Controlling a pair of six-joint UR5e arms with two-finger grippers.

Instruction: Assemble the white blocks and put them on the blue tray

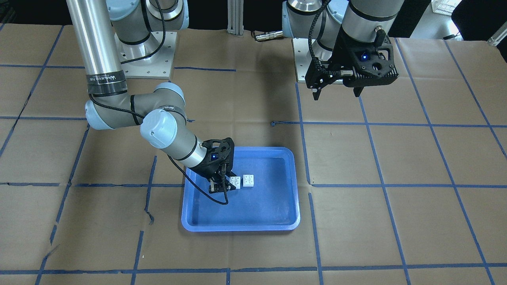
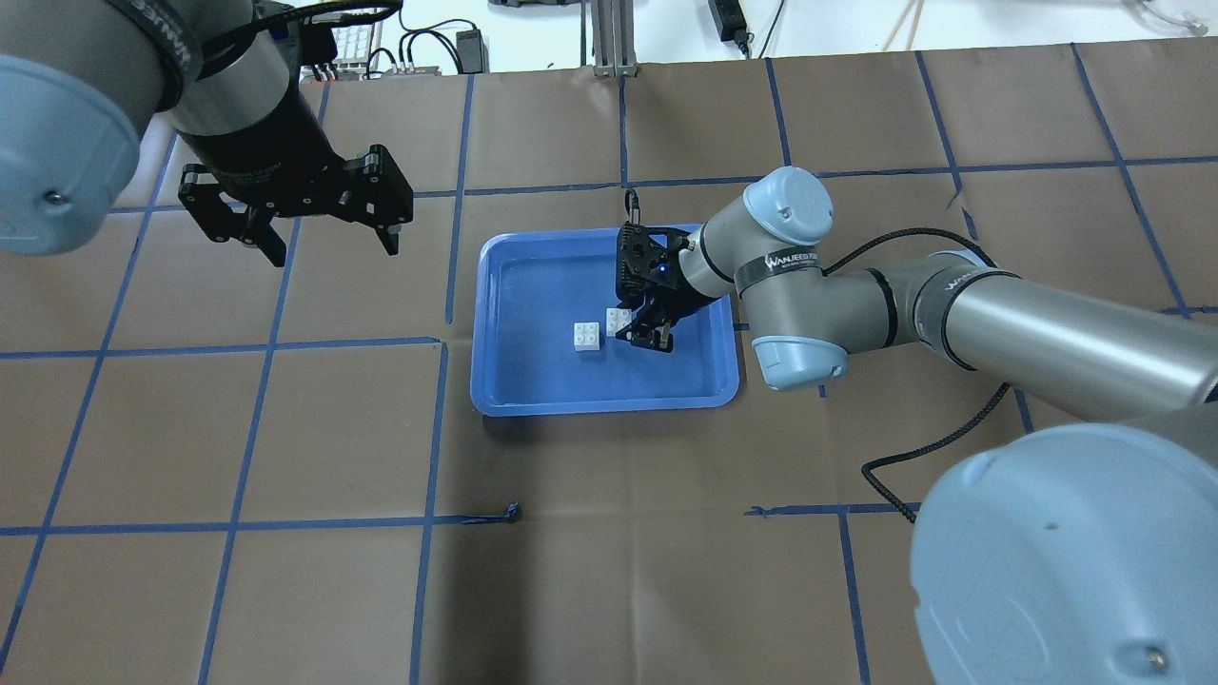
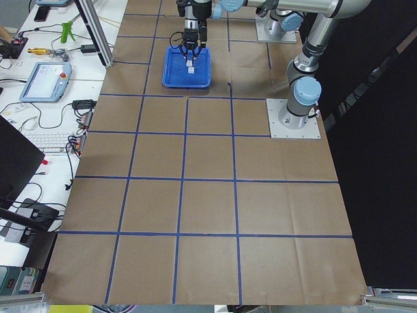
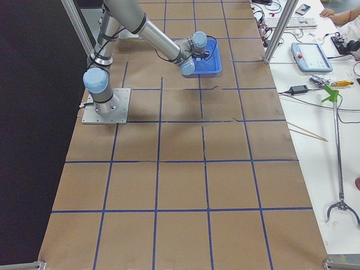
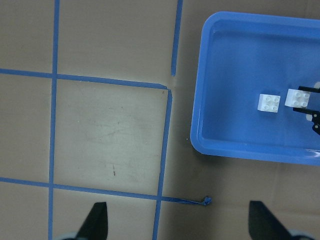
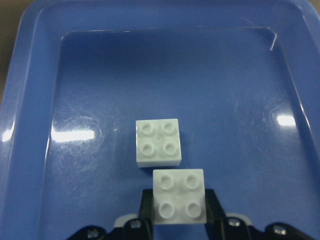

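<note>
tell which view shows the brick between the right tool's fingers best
Right wrist view: the gripped brick fills the foreground, studs clear, fingers flanking it. Front, overhead and left wrist views show it small; side views barely.

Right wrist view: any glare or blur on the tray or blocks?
Right wrist view: two white glare patches on the blue tray floor, left and right of the farther white block; both it and the nearer white block are sharp. Left wrist view: one small glint on the tray's near wall.
</note>
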